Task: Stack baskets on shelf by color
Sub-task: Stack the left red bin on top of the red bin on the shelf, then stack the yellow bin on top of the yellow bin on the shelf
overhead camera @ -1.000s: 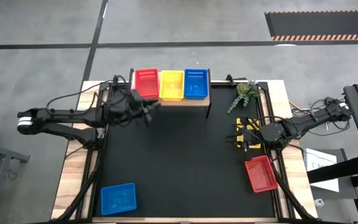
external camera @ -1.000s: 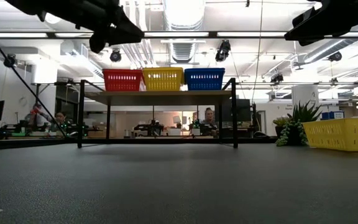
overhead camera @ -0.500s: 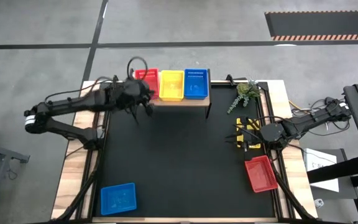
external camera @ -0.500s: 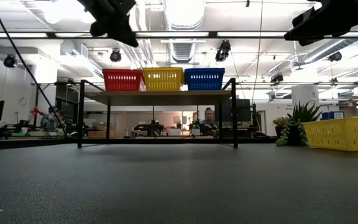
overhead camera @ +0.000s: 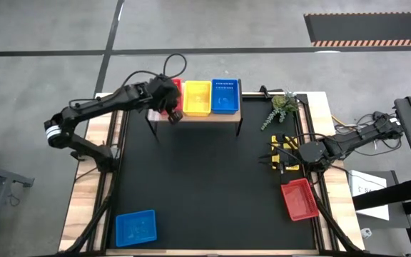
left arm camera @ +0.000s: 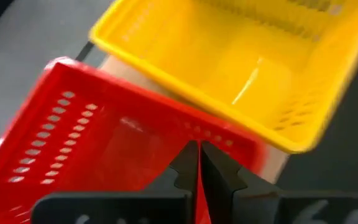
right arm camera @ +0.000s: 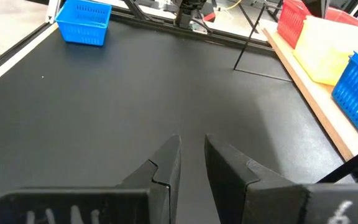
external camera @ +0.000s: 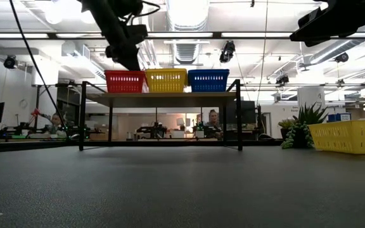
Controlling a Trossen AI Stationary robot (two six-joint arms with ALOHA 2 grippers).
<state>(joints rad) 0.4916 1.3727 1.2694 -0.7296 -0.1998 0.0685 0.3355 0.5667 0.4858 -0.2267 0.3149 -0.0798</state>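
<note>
Now the left gripper [left arm camera: 197, 163] is hanging over the red basket [overhead camera: 173, 88] on the shelf [overhead camera: 228, 116], its jaws pressed together on nothing. The yellow basket [overhead camera: 197, 98] and blue basket [overhead camera: 225, 96] are sitting beside it. The right gripper [right arm camera: 191, 149] is waiting over the surface [overhead camera: 205, 178], jaws slightly apart.

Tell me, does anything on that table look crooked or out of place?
Nothing looks spilled or broken. The shelf holds a tidy red, yellow and blue row. The loose red basket lies askew at the table's right edge, and another blue basket sits alone near the front left.
</note>
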